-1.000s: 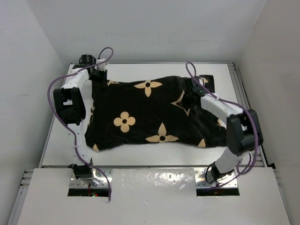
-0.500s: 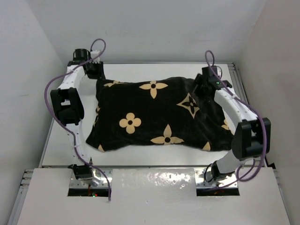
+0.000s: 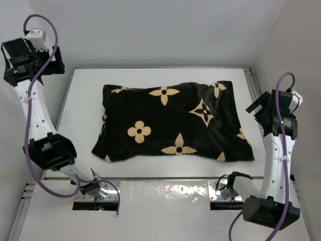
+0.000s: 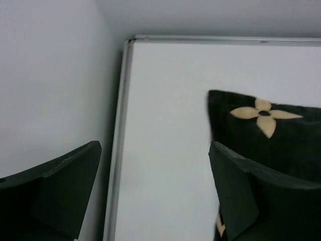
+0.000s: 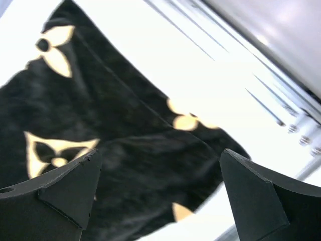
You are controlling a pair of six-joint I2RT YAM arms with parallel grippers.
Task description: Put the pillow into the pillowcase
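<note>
Both grippers released, pillowcase lying free on the surface.
The left gripper (image 4: pixel 154 146) hangs high over the surface's (image 3: pixel 80 100) far-left corner, fingers spread wide and holding nothing. Its wrist view catches one corner of the pillowcase (image 3: pixel 170 123). The case lies plump in the middle of the surface, long side running left to right, tan flowers up, touched by neither arm. The right gripper (image 5: pixel 161 153) hovers by the right edge, fingers gaping and empty, its camera looking down on the case's right end.
</note>
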